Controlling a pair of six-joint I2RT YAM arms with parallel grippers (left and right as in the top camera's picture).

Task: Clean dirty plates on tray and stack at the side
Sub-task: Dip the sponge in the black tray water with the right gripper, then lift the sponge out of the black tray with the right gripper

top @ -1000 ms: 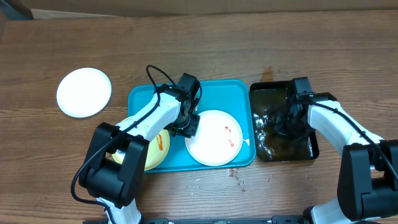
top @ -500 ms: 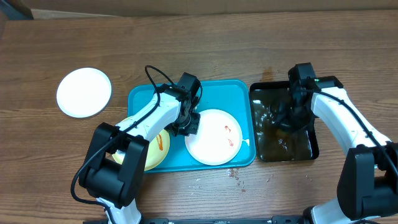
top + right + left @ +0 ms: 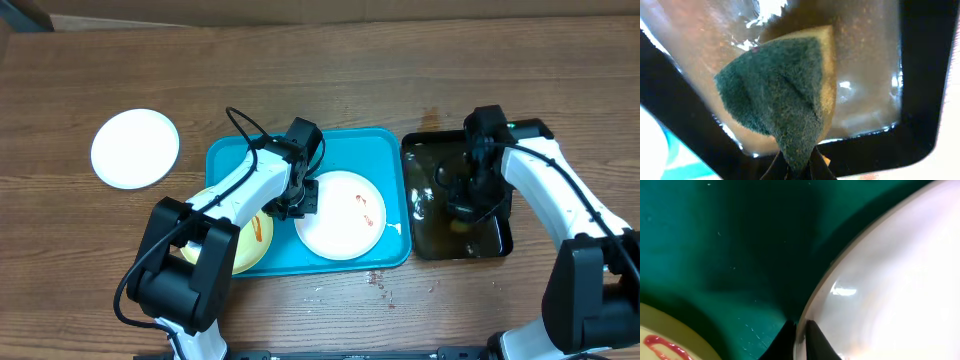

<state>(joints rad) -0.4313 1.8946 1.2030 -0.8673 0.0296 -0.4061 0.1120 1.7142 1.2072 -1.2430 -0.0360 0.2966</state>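
The turquoise tray [image 3: 235,160] holds a white plate [image 3: 342,215] with red-brown smears and a pale yellow-green plate [image 3: 245,240] with a red smear at its front left corner. A third white plate [image 3: 135,148] lies on the table at the far left and looks clean. My left gripper [image 3: 303,200] is shut on the left rim of the white plate on the tray. In the left wrist view its fingers [image 3: 801,335] pinch that rim [image 3: 890,280]. My right gripper [image 3: 470,205] is shut on a green-and-yellow sponge [image 3: 780,90] over the black tray [image 3: 505,240].
The black tray holds brownish water [image 3: 865,75] and stands right of the turquoise tray. A few red spots [image 3: 380,280] mark the table in front of the turquoise tray. The table's far edge runs along the top.
My right gripper has risen a little with the sponge over the black tray's middle. The white plate held by my left gripper has shifted slightly to the left.
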